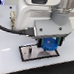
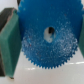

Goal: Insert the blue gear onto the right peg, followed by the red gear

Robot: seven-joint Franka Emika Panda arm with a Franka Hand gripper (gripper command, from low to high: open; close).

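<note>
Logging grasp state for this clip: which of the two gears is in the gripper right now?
The blue gear, held between the fingers of the gripper above the grey plate. No red gear shows in either view.

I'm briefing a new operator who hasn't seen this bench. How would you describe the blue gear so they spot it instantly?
Start at the big white robot arm over the white table. Follow it down to the gripper, above the black-framed grey plate. The blue gear sits between the fingers: a bright-blue toothed disc with a central hole, the only blue object there.
</note>
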